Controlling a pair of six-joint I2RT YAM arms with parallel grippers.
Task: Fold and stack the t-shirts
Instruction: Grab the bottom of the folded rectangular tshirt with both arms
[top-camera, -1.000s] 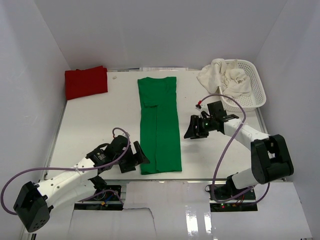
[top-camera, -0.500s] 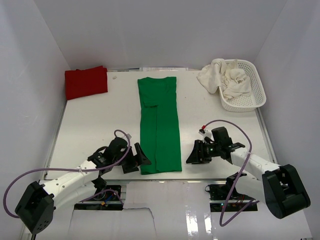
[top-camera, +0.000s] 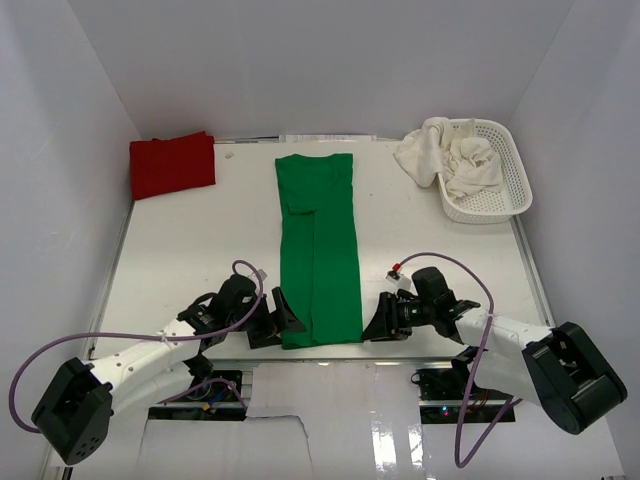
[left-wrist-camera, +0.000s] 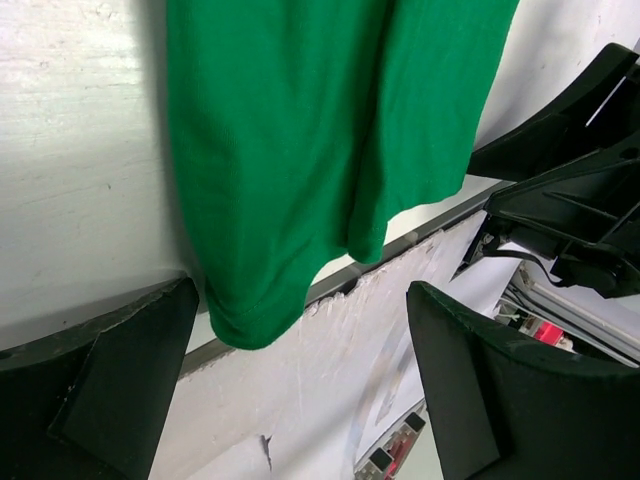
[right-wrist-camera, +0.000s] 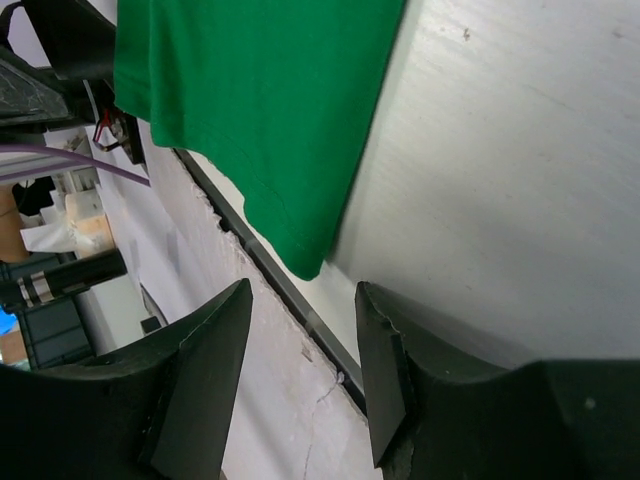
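"At the near edge of the table (top-camera: 200, 240), how do the two arms lie?"
"Both are stretched low and almost flat, reaching inward toward each other. The left gripper (top-camera: 281, 320) sits just to the left of the green t-shirt (top-camera: 318, 250), at its near hem. The right gripper (top-camera: 381, 320) sits just to the right of it, so the hem lies between them."
"And the jaws?"
"The left ones stand wide with nothing between them, and the hem's corner is just ahead of the gap. The right ones are apart too, though narrower, and empty. The other near corner is right in front of them, reaching the table's lip."
"Does either finger touch the cloth?"
"From above the left one seems to meet the shirt's edge, but I cannot tell for sure."
"What else is hard to read?"
"Far beyond the right gripper, the cream-white t-shirts (top-camera: 455, 160) are bunched in the mesh basket (top-camera: 515, 190), one spilling over the rim. I cannot count them. Far beyond the left gripper, the red t-shirt (top-camera: 172, 165) lies folded, and its back edge is lost against the wall"
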